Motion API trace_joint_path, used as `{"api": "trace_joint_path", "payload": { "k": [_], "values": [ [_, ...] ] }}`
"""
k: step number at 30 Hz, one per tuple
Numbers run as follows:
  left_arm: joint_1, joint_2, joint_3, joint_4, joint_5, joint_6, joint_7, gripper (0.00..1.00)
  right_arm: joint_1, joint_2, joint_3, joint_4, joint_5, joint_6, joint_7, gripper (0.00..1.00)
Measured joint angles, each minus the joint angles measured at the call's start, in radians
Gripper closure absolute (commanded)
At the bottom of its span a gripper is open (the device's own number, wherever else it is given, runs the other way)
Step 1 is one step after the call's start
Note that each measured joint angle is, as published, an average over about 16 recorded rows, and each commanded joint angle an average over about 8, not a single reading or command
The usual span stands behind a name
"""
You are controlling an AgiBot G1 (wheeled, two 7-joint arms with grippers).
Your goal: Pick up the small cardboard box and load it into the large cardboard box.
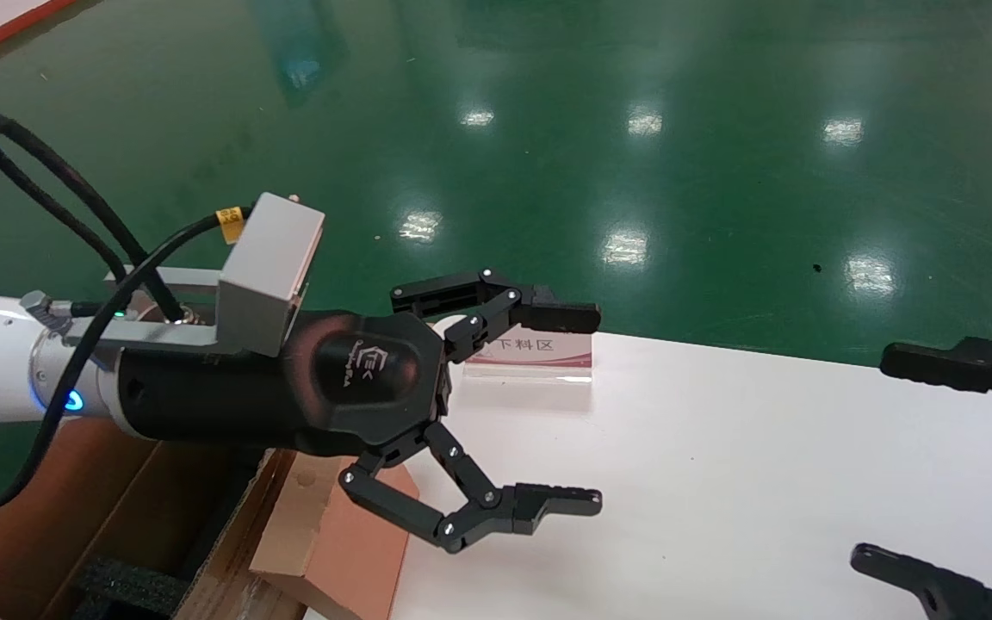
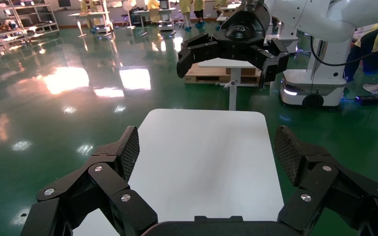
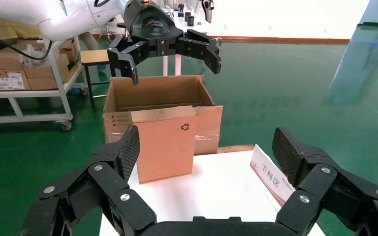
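At the table's edge nearest the large cardboard box, the small cardboard box stands upright, left gripper above it with fingers spread empty, right gripper likewise spread across the table.

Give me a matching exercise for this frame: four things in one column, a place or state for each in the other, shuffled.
1. small cardboard box
2. large cardboard box
3. left gripper
4. sign

a. flaps up, beside the table
b. open and empty above the table's left end
c. upright at the table's edge, against the big carton
d. stands on the table, dark grey printed characters

Pairs: 1-c, 2-a, 3-b, 4-d
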Motion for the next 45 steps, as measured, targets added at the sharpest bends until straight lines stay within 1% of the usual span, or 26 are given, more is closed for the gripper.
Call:
{"api": "trace_joint_path", "payload": {
  "k": [9,15,20,24,30,34,39,45],
  "values": [
    [0.0,-0.002,0.002,0.0,0.005,-0.003,-0.003,0.0,0.0,0.0,0.0,0.0,0.0,0.0,0.0,0.0],
    [-0.01,-0.022,0.016,-0.01,0.048,-0.019,-0.032,0.0,0.0,0.0,-0.001,-0.001,0.0,0.0,0.0,0.0],
    [-0.046,-0.051,0.048,-0.027,0.138,-0.04,-0.1,0.0,0.0,0.0,-0.001,-0.001,0.0,0.0,-0.001,0.0],
    [-0.114,-0.071,0.094,-0.045,0.256,-0.037,-0.185,0.0,0.001,0.0,-0.001,-0.001,0.0,0.0,-0.001,0.0],
    [-0.275,-0.074,0.203,-0.062,0.453,0.009,-0.33,0.0,0.001,0.0,-0.002,-0.001,0.001,0.0,-0.001,0.0],
    [-0.396,-0.065,0.298,-0.068,0.551,0.049,-0.426,0.0,0.001,0.0,-0.002,-0.001,0.001,0.0,-0.001,0.0],
    [-0.533,-0.054,0.436,-0.07,0.618,0.087,-0.542,0.0,0.001,0.001,-0.003,-0.001,0.001,0.0,-0.002,0.0],
    [-0.675,-0.051,0.622,-0.072,0.634,0.095,-0.689,0.0,0.001,0.001,-0.003,-0.001,0.002,0.0,-0.002,0.0]
  ]
}}
